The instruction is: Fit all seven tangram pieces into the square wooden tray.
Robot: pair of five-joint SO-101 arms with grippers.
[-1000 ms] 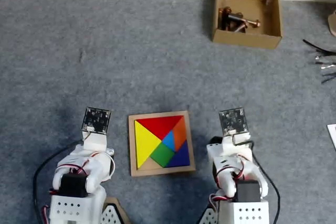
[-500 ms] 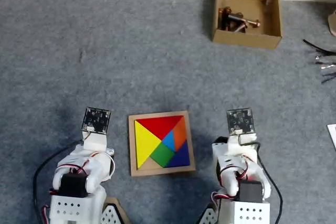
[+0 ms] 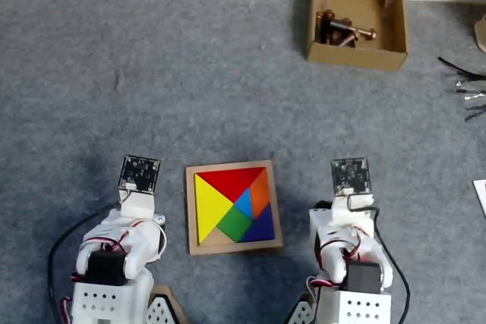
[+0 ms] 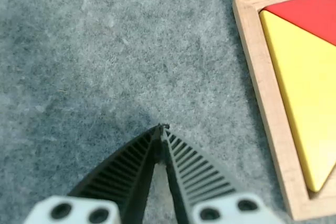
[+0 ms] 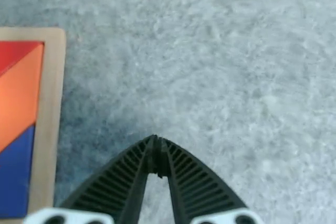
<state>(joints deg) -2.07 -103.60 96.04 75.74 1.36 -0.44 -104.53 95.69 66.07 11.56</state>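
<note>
Both my left gripper (image 4: 160,129) and right gripper (image 5: 155,141) sit clenched, empty; any sideways swing could knock the filled square wooden tray (image 3: 191,210), unseating its coloured tangram pieces (image 3: 213,204).

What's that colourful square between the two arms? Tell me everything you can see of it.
A square tray of pale wood with a raised rim, lying flat on the grey mat; nothing else touches it. It holds a big red triangle, a big yellow triangle, and smaller orange, light blue, green and dark blue shapes. I cannot make out a seventh.
</note>
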